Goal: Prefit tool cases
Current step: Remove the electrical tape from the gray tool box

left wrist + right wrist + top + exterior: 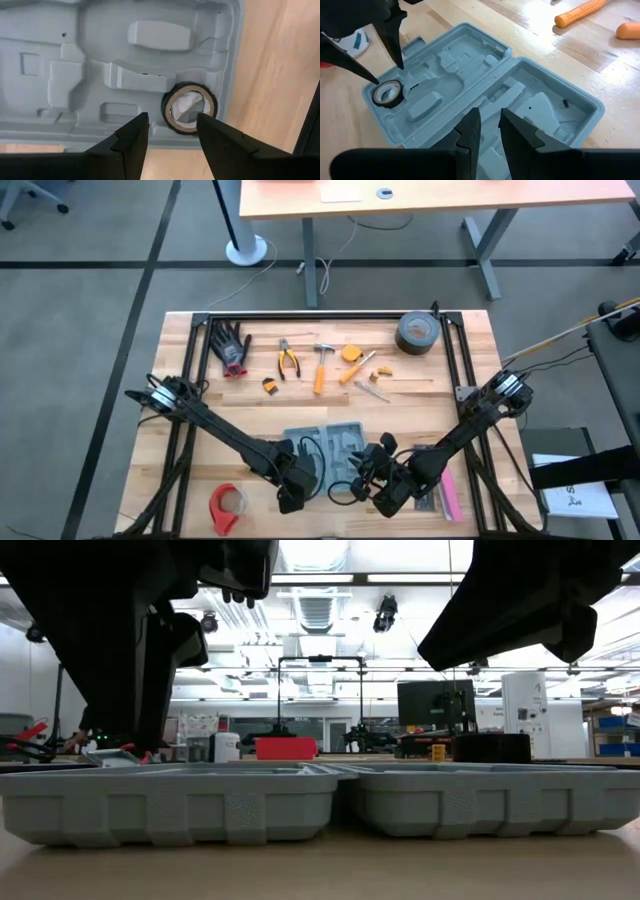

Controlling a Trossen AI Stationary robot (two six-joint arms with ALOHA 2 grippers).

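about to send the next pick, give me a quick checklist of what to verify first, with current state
1. Tool case lies open and flat on the table: ok.
2. Small black tape roll sits in its round corner slot: ok.
3. Left gripper is open and above the roll, not holding it: ok.
4. Right gripper is empty, with its fingers only narrowly apart over the case's right half: ok.
5. Other slots are unfilled; hammer, pliers and gloves lie loose at the far side: not ok.
6. Whether the roll is fully pressed down: cannot tell.
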